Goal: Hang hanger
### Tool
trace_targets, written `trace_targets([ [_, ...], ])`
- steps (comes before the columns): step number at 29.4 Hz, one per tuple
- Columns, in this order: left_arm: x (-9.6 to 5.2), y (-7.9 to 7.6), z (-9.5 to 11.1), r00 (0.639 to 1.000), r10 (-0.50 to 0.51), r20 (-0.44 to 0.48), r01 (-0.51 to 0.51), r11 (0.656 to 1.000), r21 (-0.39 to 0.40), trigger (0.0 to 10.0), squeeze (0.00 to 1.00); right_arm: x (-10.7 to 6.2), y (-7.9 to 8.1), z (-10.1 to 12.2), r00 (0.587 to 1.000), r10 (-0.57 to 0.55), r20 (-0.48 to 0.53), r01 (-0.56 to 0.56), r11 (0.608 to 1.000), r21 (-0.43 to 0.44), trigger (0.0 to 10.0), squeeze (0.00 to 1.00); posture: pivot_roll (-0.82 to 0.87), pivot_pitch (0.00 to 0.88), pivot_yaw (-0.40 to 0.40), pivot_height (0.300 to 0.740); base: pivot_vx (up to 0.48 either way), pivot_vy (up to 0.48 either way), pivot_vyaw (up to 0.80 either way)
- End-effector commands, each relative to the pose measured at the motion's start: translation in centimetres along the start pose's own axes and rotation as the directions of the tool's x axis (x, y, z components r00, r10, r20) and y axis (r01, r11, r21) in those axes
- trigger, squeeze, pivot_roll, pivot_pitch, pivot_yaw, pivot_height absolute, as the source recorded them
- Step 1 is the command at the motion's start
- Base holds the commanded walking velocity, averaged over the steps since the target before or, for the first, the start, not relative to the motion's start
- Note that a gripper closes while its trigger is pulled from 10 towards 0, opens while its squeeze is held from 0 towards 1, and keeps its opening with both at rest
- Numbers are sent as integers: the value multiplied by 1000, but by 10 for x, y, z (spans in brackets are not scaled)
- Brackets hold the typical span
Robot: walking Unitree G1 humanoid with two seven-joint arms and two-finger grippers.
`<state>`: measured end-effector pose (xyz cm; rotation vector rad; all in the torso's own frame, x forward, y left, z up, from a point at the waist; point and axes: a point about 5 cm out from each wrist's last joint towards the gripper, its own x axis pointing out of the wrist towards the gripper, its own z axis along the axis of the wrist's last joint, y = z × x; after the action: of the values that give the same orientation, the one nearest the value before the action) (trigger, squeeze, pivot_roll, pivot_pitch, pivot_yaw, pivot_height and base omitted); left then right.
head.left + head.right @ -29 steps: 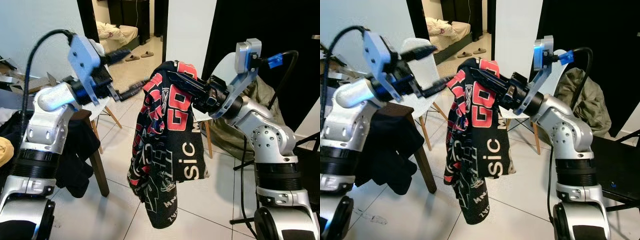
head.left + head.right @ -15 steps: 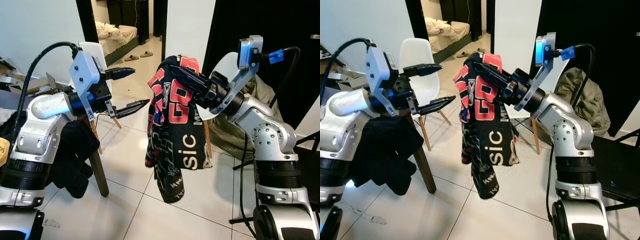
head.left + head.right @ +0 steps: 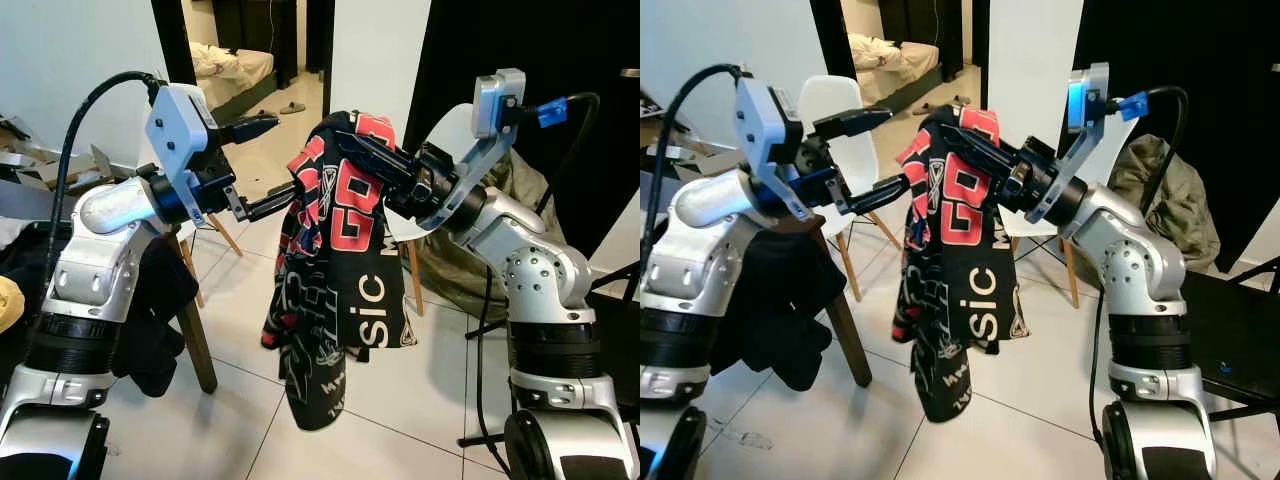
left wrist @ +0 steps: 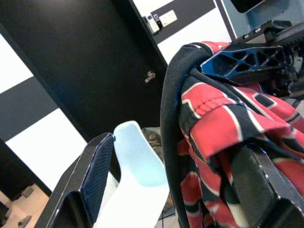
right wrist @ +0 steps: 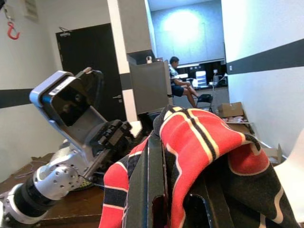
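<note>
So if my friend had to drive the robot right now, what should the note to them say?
Right gripper: held high, the red and black shirt draped over its fingers, hanging down above the floor.
Left gripper: open, fingers at the shirt's edge, not gripping it.
No hanger can be made out; it may be hidden in the cloth.
Done: shirt lifted.
Left: hang it up. A white chair stands behind.

white floor tiles (image 3: 420,400) are reflecting light. a white chair (image 3: 845,150) is standing beside a dark wooden table (image 3: 195,340). a black door (image 3: 520,70) is adjoining a white wall (image 3: 370,55). slippers (image 3: 278,112) are lying in the doorway.
</note>
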<state>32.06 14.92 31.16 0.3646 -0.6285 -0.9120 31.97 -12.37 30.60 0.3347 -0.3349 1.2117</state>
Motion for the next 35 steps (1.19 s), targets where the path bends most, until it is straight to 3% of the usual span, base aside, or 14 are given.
trace_targets([
  [1,4,0,4,1000,3,16,-3,1000,21,10000,0,4,8,4,999,49,18,-49,999,-13,0,0,-56,0,-7,740,0,0,0],
  [5,6,1,3,1000,21,17,-21,999,24,10000,0,5,11,3,998,61,16,-61,998,-9,0,0,-56,0,-6,740,0,0,0],
  [7,6,1,1,1000,22,7,-22,1000,22,0,0,6,12,2,998,67,17,-67,998,-7,0,0,-57,0,-5,740,0,0,0],
  [26,7,0,-2,999,29,23,-29,1000,-4,0,0,6,16,4,997,74,26,-74,997,-8,0,0,-68,0,2,740,0,0,0],
  [30,7,2,0,999,40,32,-40,999,-6,0,0,4,14,4,998,54,27,-53,999,-11,0,0,-68,0,3,740,0,0,0],
  [35,4,8,3,998,57,37,-58,998,8,0,0,2,-1,-4,997,-75,0,75,997,-8,0,0,-58,0,2,740,0,0,0],
])
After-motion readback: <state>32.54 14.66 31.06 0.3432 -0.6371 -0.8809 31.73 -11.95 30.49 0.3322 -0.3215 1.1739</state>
